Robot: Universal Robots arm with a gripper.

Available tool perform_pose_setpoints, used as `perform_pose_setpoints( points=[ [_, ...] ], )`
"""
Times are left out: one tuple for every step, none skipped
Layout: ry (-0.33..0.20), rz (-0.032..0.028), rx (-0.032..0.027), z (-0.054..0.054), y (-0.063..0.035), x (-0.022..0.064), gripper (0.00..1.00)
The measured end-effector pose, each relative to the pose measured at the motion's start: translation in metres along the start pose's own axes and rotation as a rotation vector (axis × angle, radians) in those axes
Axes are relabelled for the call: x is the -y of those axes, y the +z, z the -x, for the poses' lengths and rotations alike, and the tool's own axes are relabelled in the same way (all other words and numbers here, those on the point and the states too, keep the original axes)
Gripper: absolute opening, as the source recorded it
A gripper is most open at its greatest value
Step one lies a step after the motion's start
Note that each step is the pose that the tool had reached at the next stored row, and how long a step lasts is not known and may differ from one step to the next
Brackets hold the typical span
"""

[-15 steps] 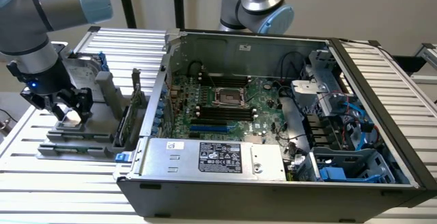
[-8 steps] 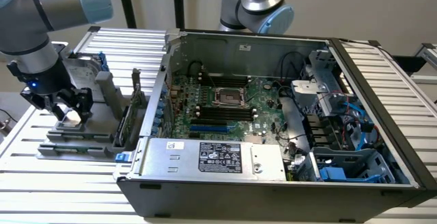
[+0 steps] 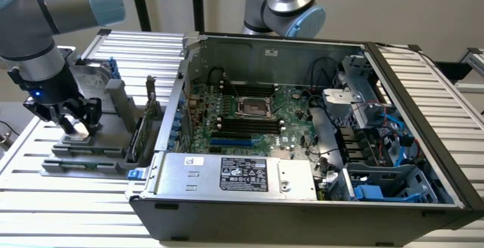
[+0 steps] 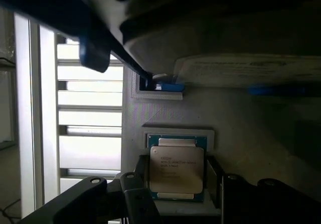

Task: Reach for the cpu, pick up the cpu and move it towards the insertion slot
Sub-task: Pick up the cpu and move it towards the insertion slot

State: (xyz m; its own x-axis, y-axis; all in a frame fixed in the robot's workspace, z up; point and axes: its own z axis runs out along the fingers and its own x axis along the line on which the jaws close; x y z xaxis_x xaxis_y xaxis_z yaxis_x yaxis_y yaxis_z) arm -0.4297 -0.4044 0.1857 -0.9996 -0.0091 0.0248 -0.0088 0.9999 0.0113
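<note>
cpu (image 4: 176,170) lies flat in its pocket on the grey holder (image 3: 83,157), dead between my fingers (image 3: 76,122), one dark finger along each side edge. i'm closed to just the width of the chip, fingers against its sides, cpu gripped. insertion slot (image 3: 253,107) sits well off toward the exterior view's right, inside the open case (image 3: 302,202).

A robotics lab or test workshop is shown. An opened computer case (image 3: 302,217) is laid on a slatted metal table (image 3: 60,217), parts are kept in a grey fixture (image 3: 83,160), and two industrial robot arms (image 3: 45,10) are installed around it.
</note>
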Motion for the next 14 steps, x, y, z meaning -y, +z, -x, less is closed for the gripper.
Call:
perform_pose_setpoints(
  points=[
    [0.0,0.0,-0.0003,0.0,-0.0001,0.0,0.54],
    [0.0,0.0001,-0.0007,0.0,-0.0002,0.0,0.54],
    [0.0,0.0,-0.0011,0.0,-0.0004,0.0,0.54],
    [0.0,0.0,-0.0016,0.0,-0.001,-0.0001,0.54],
    [0.0,0.0001,-0.0022,0.0,-0.0017,0.0,0.54],
    [0.0,0.0,-0.003,0.0,-0.0031,0.0,0.54],
    [0.0,0.0,-0.0037,0.0,-0.0046,-0.0001,0.54],
    [0.0,0.0,-0.0043,0.0,-0.0065,-0.0001,0.54],
    [0.0,0.0001,-0.0047,0.0,-0.0088,-0.0001,0.54],
    [0.0,0.0001,-0.0048,0.0,-0.0115,-0.0001,0.54],
    [0.0,0.0001,-0.0049,0.0,-0.0152,-0.0002,0.54],
    [0.0,0.0001,-0.0051,0.0,-0.0197,-0.0001,0.54],
    [0.0,0.0,-0.0053,0.0,-0.0243,0.0,0.54],
    [0.0,0.0002,-0.0051,0.0,-0.0287,0.0002,0.54]
  ],
)
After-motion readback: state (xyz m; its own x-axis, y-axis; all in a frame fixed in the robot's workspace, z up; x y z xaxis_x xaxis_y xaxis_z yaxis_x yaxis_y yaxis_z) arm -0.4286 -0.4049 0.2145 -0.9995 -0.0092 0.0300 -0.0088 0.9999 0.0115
